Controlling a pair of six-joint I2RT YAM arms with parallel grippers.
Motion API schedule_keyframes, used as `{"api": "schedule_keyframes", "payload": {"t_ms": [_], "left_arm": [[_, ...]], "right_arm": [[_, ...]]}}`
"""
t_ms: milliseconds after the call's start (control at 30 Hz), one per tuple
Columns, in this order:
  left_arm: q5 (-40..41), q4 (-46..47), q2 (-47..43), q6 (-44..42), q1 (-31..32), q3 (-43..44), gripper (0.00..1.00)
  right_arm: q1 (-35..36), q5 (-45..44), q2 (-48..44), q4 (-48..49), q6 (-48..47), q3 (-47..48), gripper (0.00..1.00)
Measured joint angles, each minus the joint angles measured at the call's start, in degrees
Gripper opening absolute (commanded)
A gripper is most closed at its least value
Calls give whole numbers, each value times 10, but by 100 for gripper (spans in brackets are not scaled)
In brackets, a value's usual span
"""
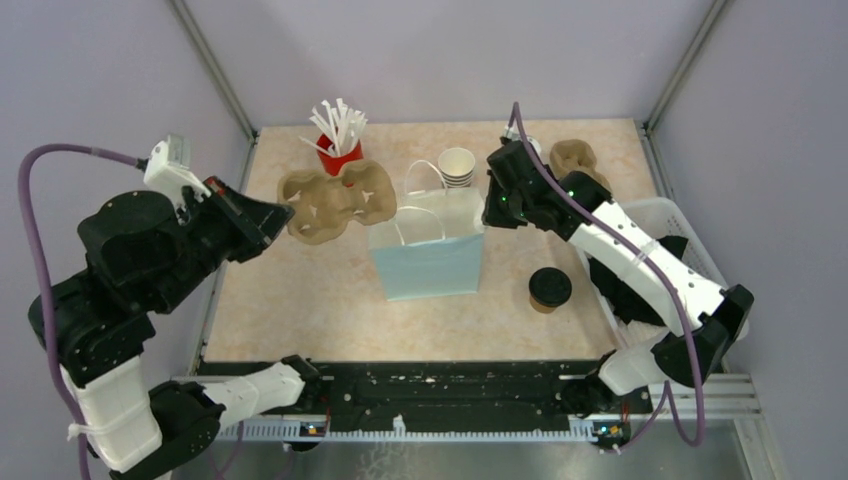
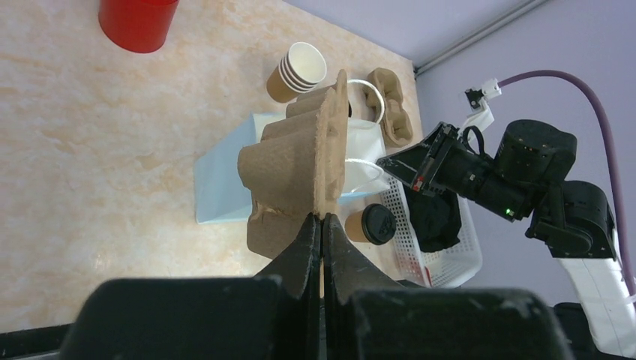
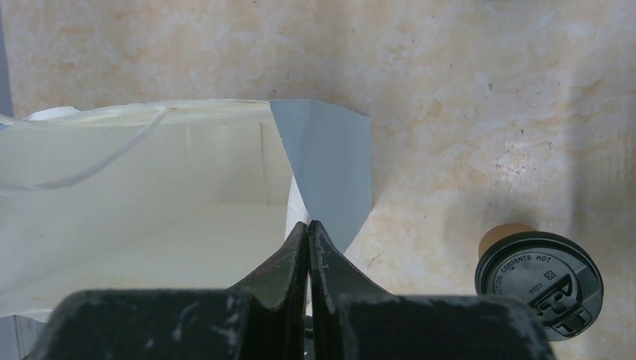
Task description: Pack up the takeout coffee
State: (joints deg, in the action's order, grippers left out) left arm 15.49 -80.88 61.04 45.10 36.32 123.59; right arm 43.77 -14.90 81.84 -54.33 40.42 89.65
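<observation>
Nearest, the left gripper (image 2: pixel 321 222) pinches a cardboard cup carrier (image 2: pixel 294 174), the right gripper (image 3: pixel 308 226) clamps the rim of the paper bag (image 3: pixel 324 161), and the lidded coffee (image 1: pixel 549 289) stands on the table (image 1: pixel 300 310) at the bag's 4 o'clock.

Lab: grey-walled test enclosure (image 1: pixel 450 60)

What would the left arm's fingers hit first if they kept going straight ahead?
The left fingers pinch the brown moulded-pulp cup carrier; straight on, it would probably meet the pale blue paper bag first, though depth is unclear.
</observation>
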Motion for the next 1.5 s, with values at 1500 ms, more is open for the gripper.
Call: {"api": "schedule_keyframes", "payload": {"t_ms": [1500], "left_arm": [[-107,140,51,25,12,-223,0]], "right_arm": [[0,12,16,21,-30,5,0]]}}
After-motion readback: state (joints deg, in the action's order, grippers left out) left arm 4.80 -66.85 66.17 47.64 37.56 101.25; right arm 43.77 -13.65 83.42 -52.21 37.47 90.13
